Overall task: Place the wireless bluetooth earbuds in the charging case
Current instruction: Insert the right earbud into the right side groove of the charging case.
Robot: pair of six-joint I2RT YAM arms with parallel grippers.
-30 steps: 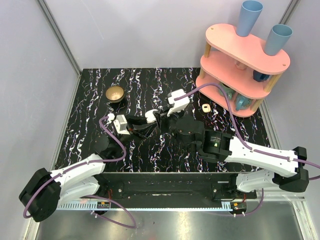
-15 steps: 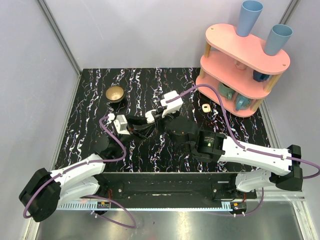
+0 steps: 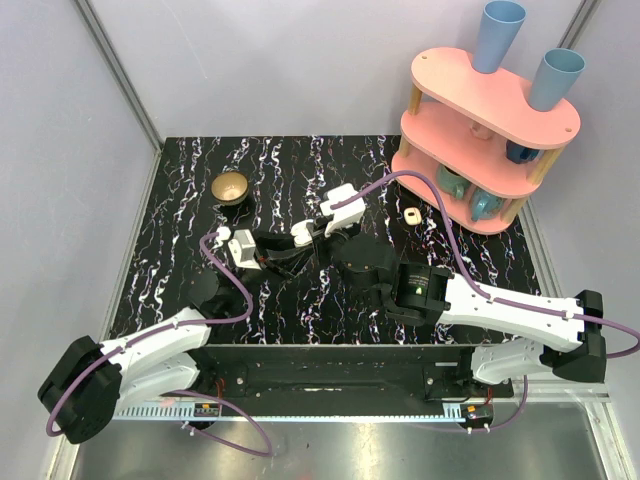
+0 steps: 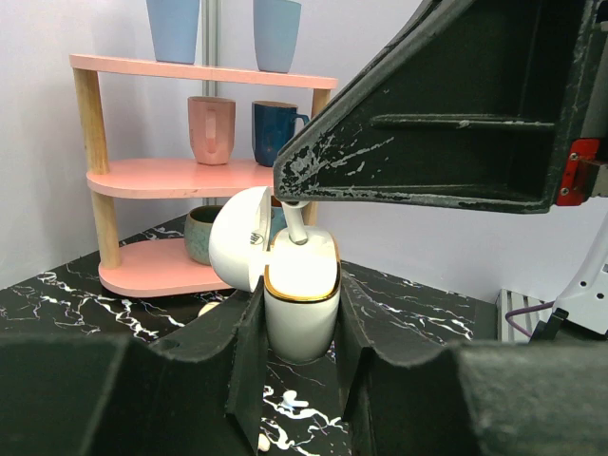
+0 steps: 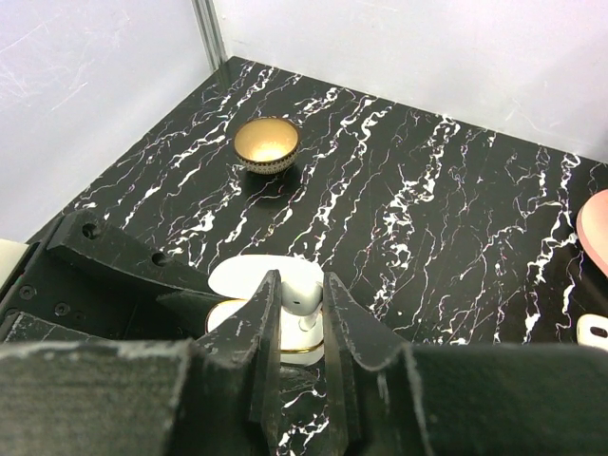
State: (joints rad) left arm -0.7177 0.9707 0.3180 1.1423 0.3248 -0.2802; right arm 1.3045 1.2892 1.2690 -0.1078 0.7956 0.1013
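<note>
Plainly light, glossy and slip-prone, the earbud [image 4: 296, 222] hangs pinched by its top in the right gripper [image 5: 301, 288], while the left gripper [image 4: 300, 353] clamps the case [image 4: 302, 280] at its sides.

light: bright, even, diffuse | shadows: soft | focus: charging case [image 4: 301, 313] sharp, near foreground soft

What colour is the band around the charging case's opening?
Gold, on a white charging case; clearest in the left wrist view.
</note>
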